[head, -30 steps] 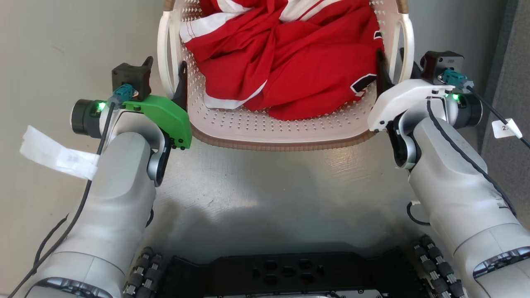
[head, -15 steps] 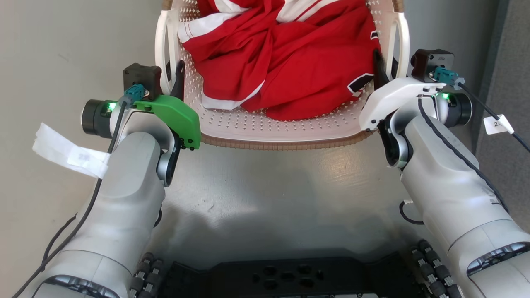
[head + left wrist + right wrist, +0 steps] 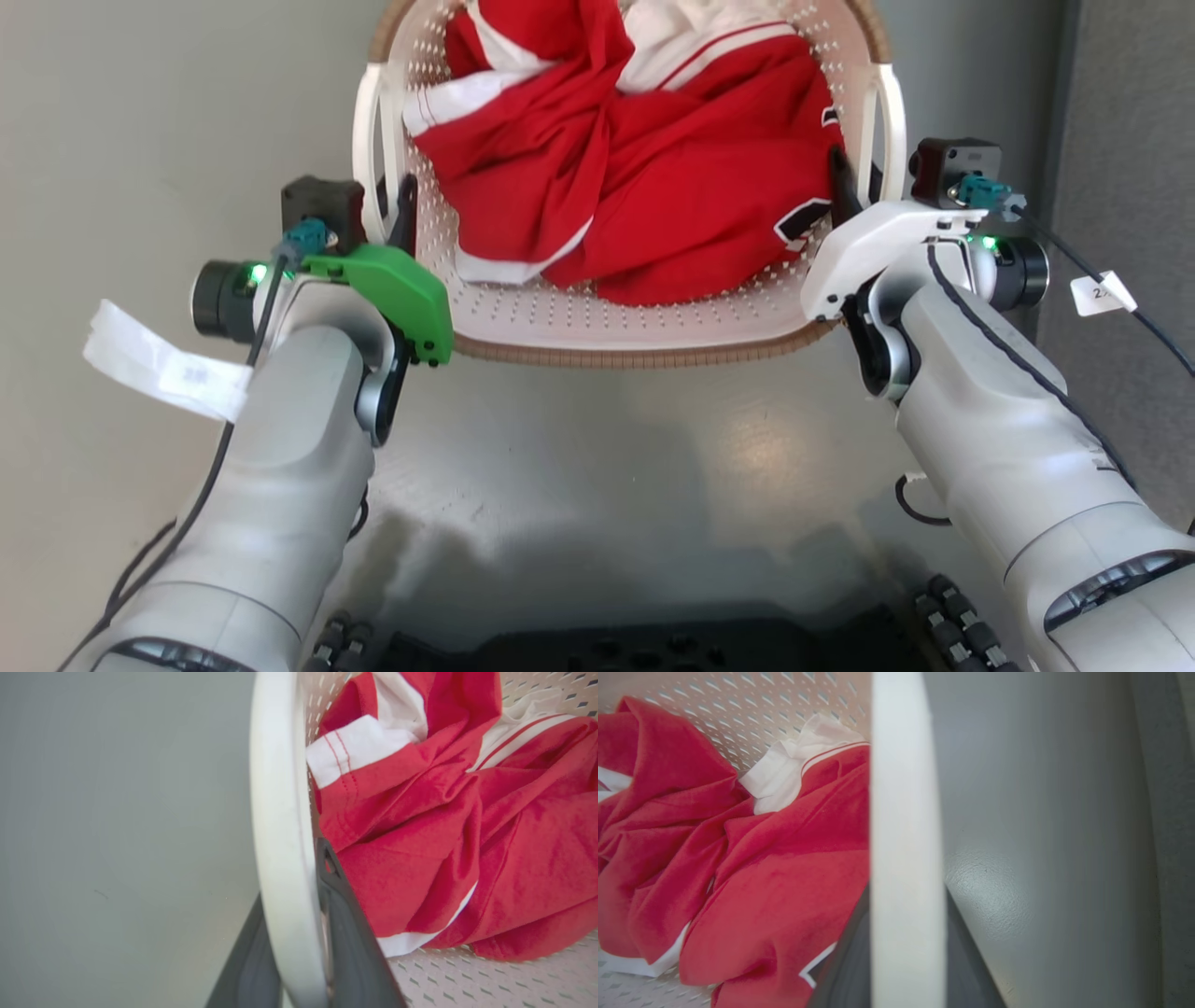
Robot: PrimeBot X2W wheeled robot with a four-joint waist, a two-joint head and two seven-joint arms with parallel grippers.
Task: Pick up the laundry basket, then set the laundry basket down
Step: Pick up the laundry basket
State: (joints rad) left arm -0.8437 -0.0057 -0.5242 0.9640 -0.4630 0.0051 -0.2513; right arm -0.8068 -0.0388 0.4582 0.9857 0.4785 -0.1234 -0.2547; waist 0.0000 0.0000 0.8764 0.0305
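Observation:
The laundry basket (image 3: 635,322), cream-white and perforated with a brown woven-look band, sits at the top centre of the head view and holds crumpled red and white clothes (image 3: 644,177). My left gripper (image 3: 392,201) is shut on the basket's left white handle (image 3: 280,835), with one dark finger (image 3: 355,952) on the inner side. My right gripper (image 3: 854,182) is shut on the right white handle (image 3: 906,858), with a dark finger (image 3: 971,970) on the outer side. Whether the basket rests on the floor or hangs above it I cannot tell.
Pale grey floor (image 3: 607,467) lies below and around the basket. A darker grey panel (image 3: 1130,140) stands close on the right, beside my right wrist. My black wheeled base (image 3: 635,649) shows at the bottom edge. A white tag (image 3: 159,359) hangs from the left arm's cable.
The whole head picture has shifted: my base has slid toward the bottom edge and more of the basket's far end shows. Both grippers have closed on the handles.

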